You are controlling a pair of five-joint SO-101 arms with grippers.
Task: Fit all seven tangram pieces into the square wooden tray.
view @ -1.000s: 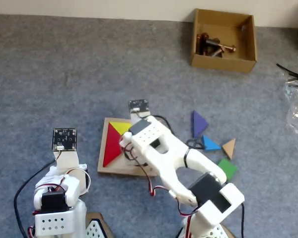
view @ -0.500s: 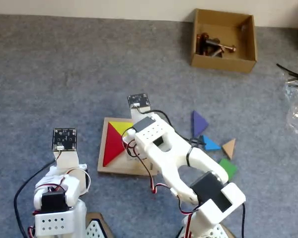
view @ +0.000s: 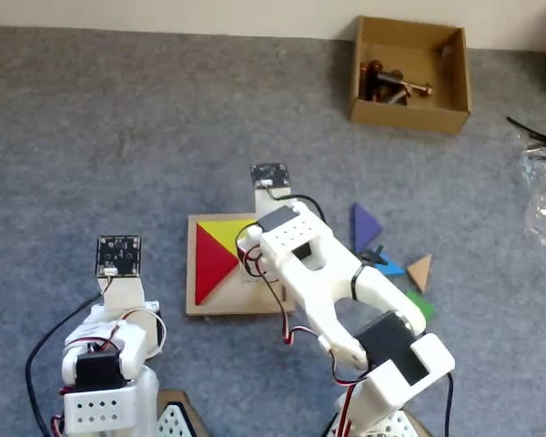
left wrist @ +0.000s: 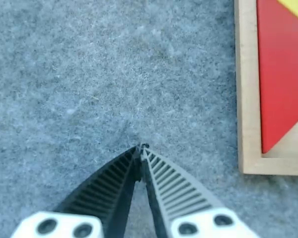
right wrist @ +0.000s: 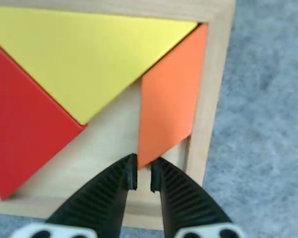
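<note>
The square wooden tray [view: 193, 305] lies at mid-table with a red triangle [view: 213, 262] and a yellow triangle [view: 227, 233] in it. My right arm [view: 300, 255] stretches over the tray's right half. An orange parallelogram [right wrist: 171, 99] lies flat along the tray's wall [right wrist: 211, 109], beside the yellow triangle [right wrist: 89, 54]. My right gripper [right wrist: 141, 171] stands open by a narrow gap, its tips astride the orange piece's near corner. The left gripper [left wrist: 140, 148] is shut over bare carpet, left of the tray [left wrist: 244, 99].
Loose pieces lie right of the tray: purple [view: 364, 226], blue [view: 389, 267], tan [view: 421, 271] and green [view: 420, 307]. A cardboard box [view: 409, 111] with small items stands at the back right. Cables and plastic lie at the right edge.
My right arm has pushed farther from its base and to the right over the tray. The tray has slid slightly right, and more of the red triangle shows. The left arm stayed still.
</note>
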